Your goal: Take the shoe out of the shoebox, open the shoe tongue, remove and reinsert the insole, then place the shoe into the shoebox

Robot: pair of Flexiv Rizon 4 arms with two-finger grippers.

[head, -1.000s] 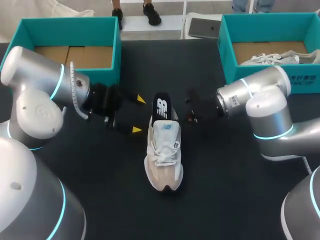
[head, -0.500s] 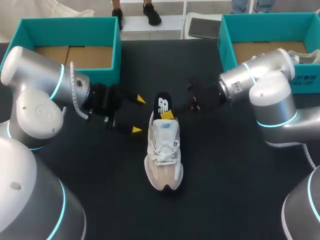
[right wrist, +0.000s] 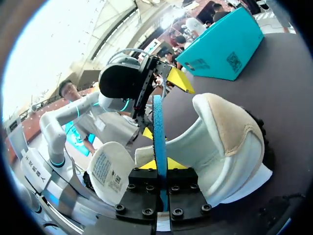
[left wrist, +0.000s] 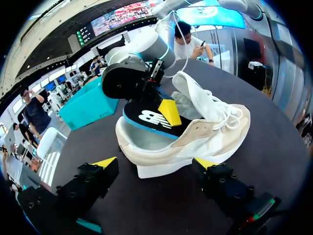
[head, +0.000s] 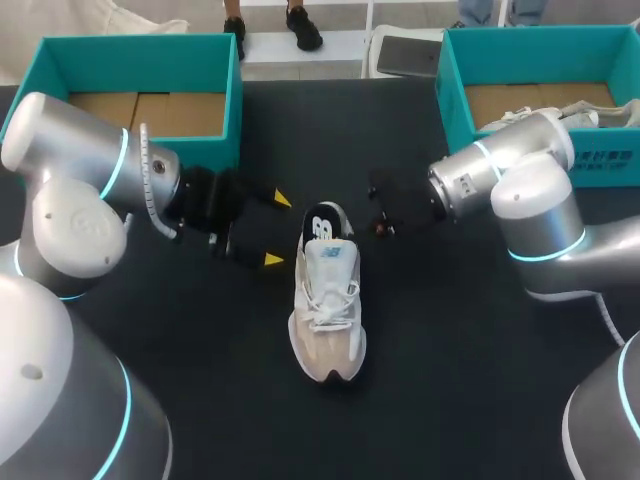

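Observation:
A beige and white shoe (head: 328, 305) lies in the middle of the black table, toe toward me. Its black insole (head: 322, 222) with a blue edge sticks partly out of the heel opening. My right gripper (right wrist: 160, 169) is shut on the insole (right wrist: 158, 127), which stands edge-on between its fingers, with the heel cup (right wrist: 220, 142) to one side and the tongue (right wrist: 105, 171) ahead. My left gripper (head: 277, 229) stands open just left of the heel, empty. In the left wrist view the shoe (left wrist: 195, 139) and insole (left wrist: 149, 117) lie just ahead of that gripper (left wrist: 155, 164).
A teal shoebox (head: 60, 60) stands at the back left with a cardboard floor showing. A second teal box (head: 455, 100) at the back right holds another light shoe (head: 560, 115). Both arms flank the shoe closely.
The insole has sunk lower into the shoe's heel opening. My right gripper briefly loosened and closed again on it, shifting slightly. The left arm has not moved.

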